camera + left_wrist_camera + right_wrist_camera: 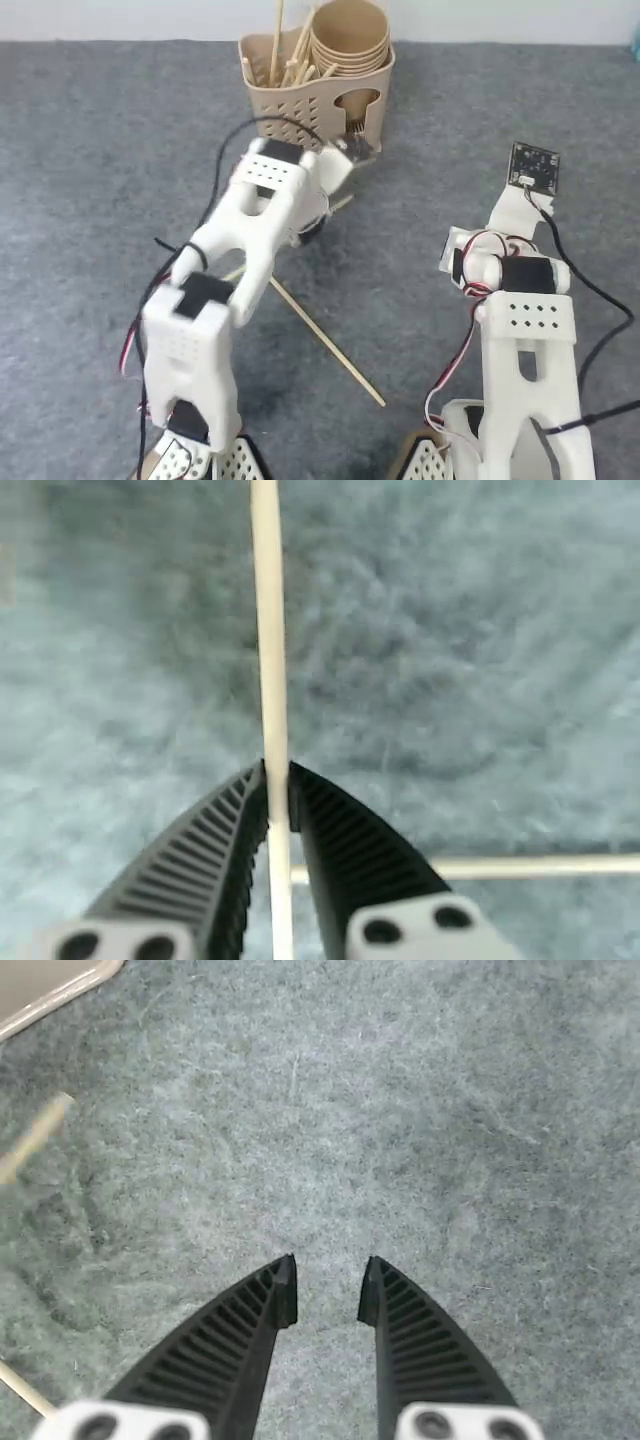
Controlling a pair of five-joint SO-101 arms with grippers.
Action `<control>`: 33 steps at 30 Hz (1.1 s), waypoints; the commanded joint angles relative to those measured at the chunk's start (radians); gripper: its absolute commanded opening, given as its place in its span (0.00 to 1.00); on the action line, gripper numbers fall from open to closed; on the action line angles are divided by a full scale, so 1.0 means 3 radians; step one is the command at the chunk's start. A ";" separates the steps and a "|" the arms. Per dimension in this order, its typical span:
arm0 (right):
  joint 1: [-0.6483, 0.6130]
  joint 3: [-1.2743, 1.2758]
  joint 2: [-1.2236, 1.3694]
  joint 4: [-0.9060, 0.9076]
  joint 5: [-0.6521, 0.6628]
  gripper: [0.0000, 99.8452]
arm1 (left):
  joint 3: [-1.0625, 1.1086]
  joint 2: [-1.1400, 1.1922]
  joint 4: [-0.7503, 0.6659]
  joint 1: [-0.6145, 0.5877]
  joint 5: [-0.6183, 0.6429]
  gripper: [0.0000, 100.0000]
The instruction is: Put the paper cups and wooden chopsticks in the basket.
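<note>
Grey felty worktop, left claw clamped on a pale wooden chopstick (lifted or not, hard to tell), next is carrying it to the beige slotted basket; right claw part-open, empty.

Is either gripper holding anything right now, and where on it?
The left gripper pinches a chopstick at its fingertips, partway along the shaft, not at an end. The right gripper is open and holds nothing.
</note>
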 commanded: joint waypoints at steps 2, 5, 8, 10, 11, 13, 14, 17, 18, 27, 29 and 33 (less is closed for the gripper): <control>0.0008 -0.0031 -0.0003 -0.0090 0.0041 0.12 | -0.0136 -0.1074 0.0056 0.0026 0.0082 0.01; 0.0008 -0.0031 -0.0003 -0.0090 0.0041 0.12 | -0.0136 -0.1657 -0.0051 0.0026 0.0245 0.01; 0.0008 -0.0031 -0.0003 -0.0090 0.0041 0.12 | -0.0120 -0.2148 -0.0235 0.0026 0.0409 0.01; 0.0008 -0.0031 -0.0003 -0.0090 0.0041 0.12 | -0.0120 -0.2373 -0.0363 0.0026 0.0491 0.01; 0.0008 -0.0031 -0.0003 -0.0090 0.0041 0.12 | -0.0120 -0.2455 -0.0435 0.0026 0.0522 0.01; 0.0008 -0.0031 -0.0003 -0.0090 0.0041 0.12 | -0.0120 -0.2588 -0.0670 0.0026 0.0614 0.01; 0.0008 -0.0031 -0.0003 -0.0090 0.0041 0.12 | -0.0120 -0.2624 -0.0829 0.0020 0.0685 0.01; 0.0008 -0.0031 -0.0003 -0.0090 0.0041 0.12 | -0.0120 -0.2644 -0.1437 -0.0061 0.1089 0.01; 0.0008 -0.0031 -0.0003 -0.0090 0.0041 0.12 | -0.0115 -0.2644 -0.1657 -0.0087 0.1253 0.01; 0.0008 -0.0031 0.0003 -0.0090 0.0041 0.12 | 0.0396 -0.2639 -0.3585 -0.0220 0.1944 0.01; 0.0008 -0.0031 0.0003 -0.0090 0.0046 0.12 | 0.0591 -0.2639 -0.3907 -0.0220 0.1944 0.01; 0.0003 -0.0026 0.0003 -0.0090 0.0118 0.11 | 0.0944 -0.2629 -0.4450 -0.0276 0.1944 0.01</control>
